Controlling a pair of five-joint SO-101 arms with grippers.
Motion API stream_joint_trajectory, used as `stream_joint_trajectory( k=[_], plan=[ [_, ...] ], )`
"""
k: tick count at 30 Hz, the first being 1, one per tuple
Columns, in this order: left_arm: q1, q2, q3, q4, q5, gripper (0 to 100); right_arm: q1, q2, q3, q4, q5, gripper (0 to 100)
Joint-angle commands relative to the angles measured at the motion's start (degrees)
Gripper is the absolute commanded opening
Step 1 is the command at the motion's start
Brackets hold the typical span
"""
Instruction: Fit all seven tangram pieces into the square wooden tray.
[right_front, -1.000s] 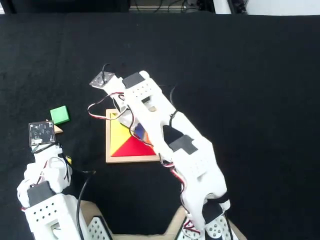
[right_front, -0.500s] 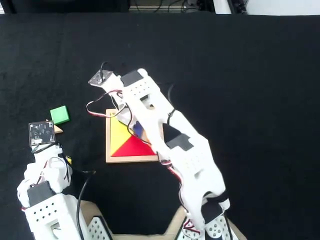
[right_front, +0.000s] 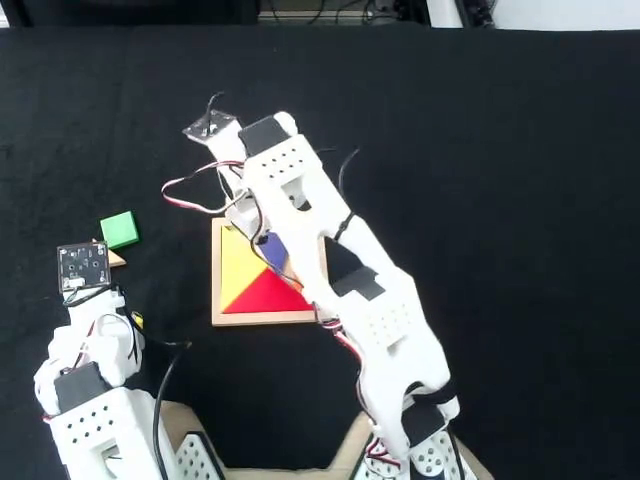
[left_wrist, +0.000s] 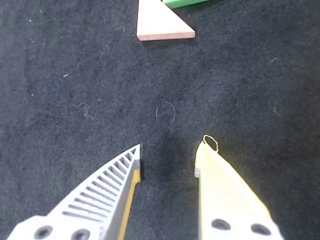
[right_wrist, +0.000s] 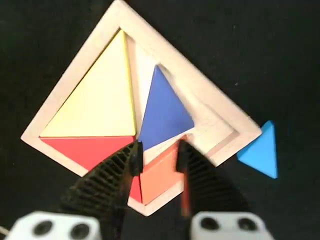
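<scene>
The right arm (right_front: 375, 300) and left arm (right_front: 90, 395) are white plastic shells dotted with small holes, with black motor blocks; red and white wires (right_front: 195, 190) loop off the right one. The left gripper (left_wrist: 170, 147) has ribbed fingers (left_wrist: 100, 195), one grey, one yellow; the right gripper (right_wrist: 158, 150) has black ones

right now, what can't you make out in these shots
High view: the right arm covers much of the wooden tray, hiding pieces there.
Left wrist view: the green piece and tan triangle are cut off by the frame edge.
Right wrist view: the right end effector hides part of the orange piece and red triangle.
</scene>
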Motion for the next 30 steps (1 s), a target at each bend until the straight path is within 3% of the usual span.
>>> stream_joint_trajectory(
  k=[1, 7, 30],
  plan=[
    [0.3, -0.3, -0.3, -0.6, -0.3, 18, -0.4, -0.1, 5.4, -1.5, -2.4, 9.3],
    [0.7, -0.3, -0.3, -0.6, -0.3, 18, -0.4, -0.2, 8.3, -5.1, -2.5, 26.8],
    [0.7, -0.3, -0.3, -0.6, -0.3, 18, -3.0, 5.3, 7.9, -10.8, -2.5, 26.9]
  ],
)
